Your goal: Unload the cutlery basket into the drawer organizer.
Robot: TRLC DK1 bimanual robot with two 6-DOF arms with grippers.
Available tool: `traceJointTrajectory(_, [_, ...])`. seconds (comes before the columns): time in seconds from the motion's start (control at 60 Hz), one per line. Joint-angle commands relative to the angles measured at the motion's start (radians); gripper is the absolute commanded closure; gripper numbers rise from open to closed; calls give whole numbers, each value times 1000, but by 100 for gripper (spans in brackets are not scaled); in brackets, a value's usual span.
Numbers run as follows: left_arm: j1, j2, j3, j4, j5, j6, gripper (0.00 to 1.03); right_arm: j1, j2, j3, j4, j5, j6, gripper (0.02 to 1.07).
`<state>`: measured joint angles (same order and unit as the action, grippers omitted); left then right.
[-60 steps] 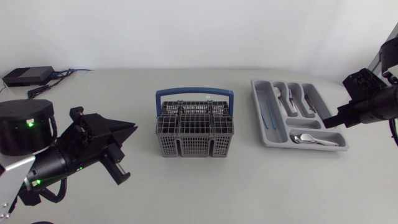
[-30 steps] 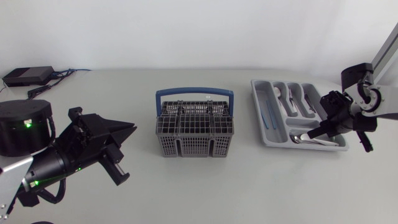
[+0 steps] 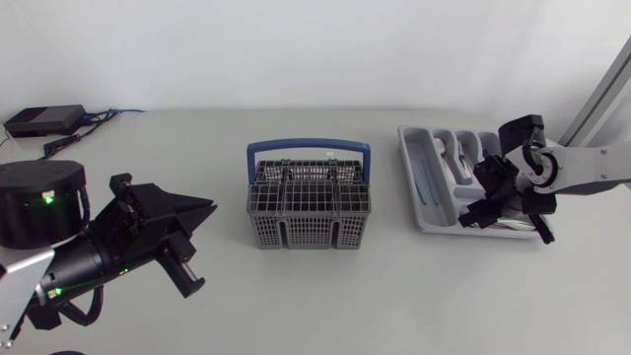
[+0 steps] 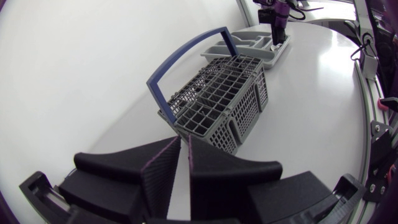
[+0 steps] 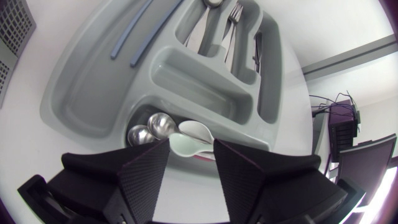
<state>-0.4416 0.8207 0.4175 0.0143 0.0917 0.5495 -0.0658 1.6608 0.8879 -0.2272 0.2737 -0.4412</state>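
The grey cutlery basket (image 3: 309, 209) with a blue handle stands mid-table; it also shows ahead of my left gripper (image 4: 185, 142), which is shut on nothing. In the head view that gripper (image 3: 207, 205) hovers left of the basket. The grey drawer organizer (image 3: 414, 182) lies to the right. My right gripper (image 3: 487, 211) hangs over its front compartment. From the right wrist view the gripper (image 5: 191, 148) is open just above a white spoon (image 5: 189, 130) lying beside two metal spoons (image 5: 152, 127). Forks (image 5: 230, 25) and other cutlery fill the organizer's (image 5: 74, 99) far slots.
Two blue sticks (image 5: 140, 31) lie in the organizer's long side slot. A black box (image 3: 44, 120) with cables sits at the back left corner. My left arm's round black base (image 3: 39, 197) stands at the left edge.
My right arm has swung left over the organizer's front compartment and its gripper has opened, leaving the white spoon there. The left arm has not moved.
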Motion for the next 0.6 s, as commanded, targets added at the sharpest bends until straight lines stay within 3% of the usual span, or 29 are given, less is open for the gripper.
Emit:
traceJointTrajectory(0.0, [-5, -18, -11, -7, -1, -11, 72, 23, -59, -10, 9, 2, 33, 34])
traceJointTrajectory(0.117, [-5, -22, -13, -8, -1, -11, 72, 57, -147, -24, 0, -8, 47, 30])
traceJointTrajectory(0.317, [7, 3, -9, 3, -1, -14, 72, 184, -320, -72, -44, -108, 88, 32])
traceJointTrajectory(0.4, [6, 37, -5, 16, 2, -25, 72, 256, -371, -79, -63, -160, 125, 52])
traceJointTrajectory(0.583, [6, 127, 27, 42, 31, -59, 73, 446, -429, -81, -46, -177, 200, 98])
